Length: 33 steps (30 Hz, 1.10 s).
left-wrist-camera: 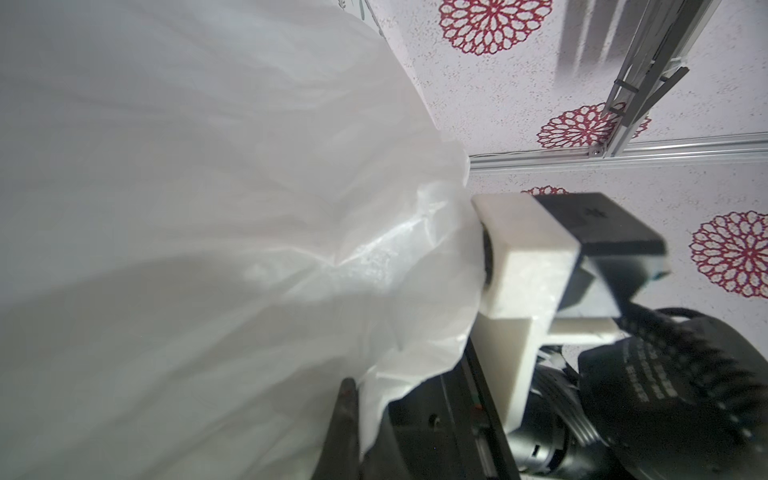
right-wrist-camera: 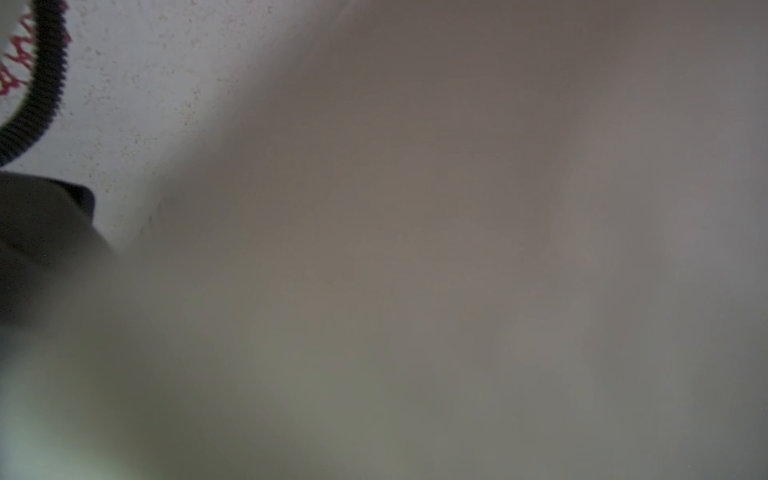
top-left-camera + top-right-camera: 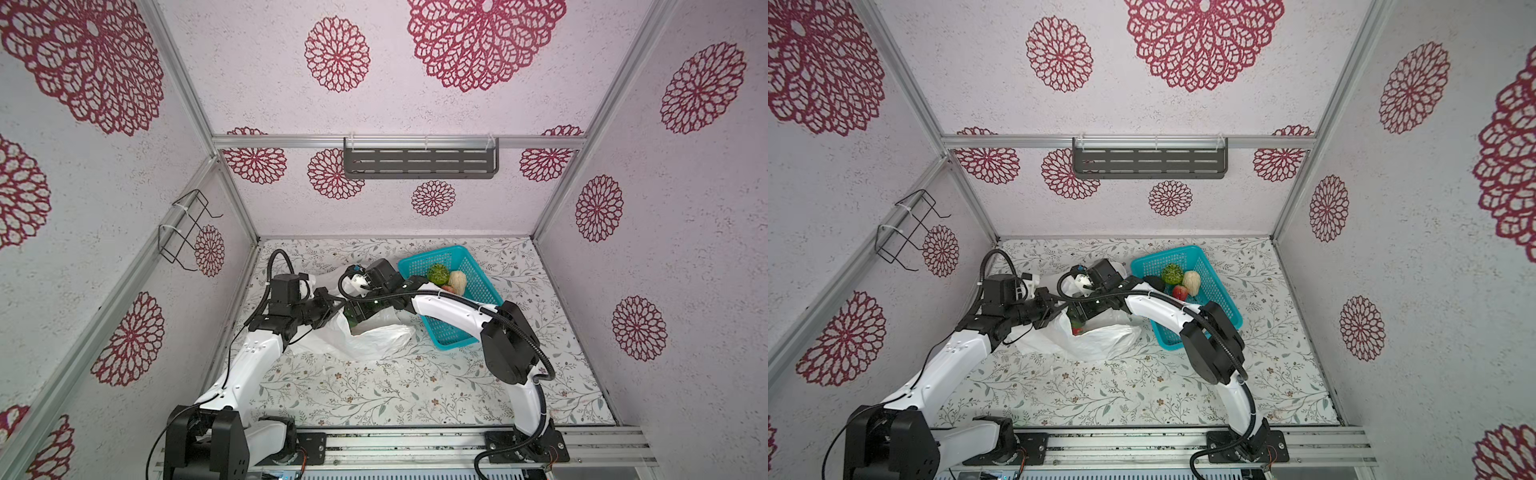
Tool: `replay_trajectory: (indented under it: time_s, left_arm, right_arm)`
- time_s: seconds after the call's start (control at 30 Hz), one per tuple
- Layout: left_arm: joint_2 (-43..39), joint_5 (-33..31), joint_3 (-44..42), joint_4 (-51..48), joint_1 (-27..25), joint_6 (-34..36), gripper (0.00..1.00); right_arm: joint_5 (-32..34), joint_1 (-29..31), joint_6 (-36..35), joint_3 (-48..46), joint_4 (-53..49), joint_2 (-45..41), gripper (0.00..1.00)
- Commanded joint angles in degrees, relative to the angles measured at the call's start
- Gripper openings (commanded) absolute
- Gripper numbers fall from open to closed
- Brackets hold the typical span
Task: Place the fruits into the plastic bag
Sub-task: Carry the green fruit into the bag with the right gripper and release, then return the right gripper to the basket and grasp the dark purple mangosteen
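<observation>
Four fruits [image 3: 1173, 275] sit in the teal basket [image 3: 451, 336]. Left gripper [image 3: 332, 311] is clamped on the plastic bag [image 3: 374, 340] rim. Right gripper [image 3: 356, 316] is at its mouth over a red-and-green piece [image 3: 1077, 330], jaw spread unreadable.

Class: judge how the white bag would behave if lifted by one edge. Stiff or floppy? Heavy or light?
Probably floppy: the bag lies crumpled and sagging. Likely light: it is thin, translucent film. May slip, being glossy.
</observation>
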Motion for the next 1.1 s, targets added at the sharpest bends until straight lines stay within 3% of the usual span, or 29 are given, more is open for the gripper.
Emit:
replay_trajectory:
  time_s: [0.0,0.2,0.47,0.6,0.73,0.87,1.07]
  left_arm:
    - [-0.7,-1.0,1.6,-0.8,-0.4,-0.1,0.0]
    - [-0.5,-3.2,1.0,-1.1,-0.4,-0.5,0.0]
    - [-0.2,-3.3,0.4,-0.4,-0.4,-0.9,0.0]
    - [-0.3,-3.5,0.1,-0.4,-0.4,-0.9,0.0]
    - [-0.5,-3.7,-0.3,-0.2,-0.4,-0.7,0.0]
    - [-0.5,-4.0,-0.6,0.2,-0.4,-0.6,0.0]
    - [0.5,-3.6,-0.2,0.7,-0.4,-0.6,0.0]
  right_arm:
    - [1.4,0.0,0.2,0.0,0.5,-0.9,0.76]
    - [-3.3,-1.1,1.2,-9.2,9.8,-8.8,0.84]
    - [-1.3,-3.5,1.2,-13.2,9.4,-14.2,0.84]
    - [0.3,-5.5,1.3,-18.8,10.2,-21.2,0.84]
    - [5.3,-9.7,2.8,-26.5,11.1,-30.2,0.84]
    - [14.5,-16.5,7.1,-35.3,12.1,-38.3,0.85]
    - [24.4,-23.4,10.6,-36.6,2.4,-36.8,0.85]
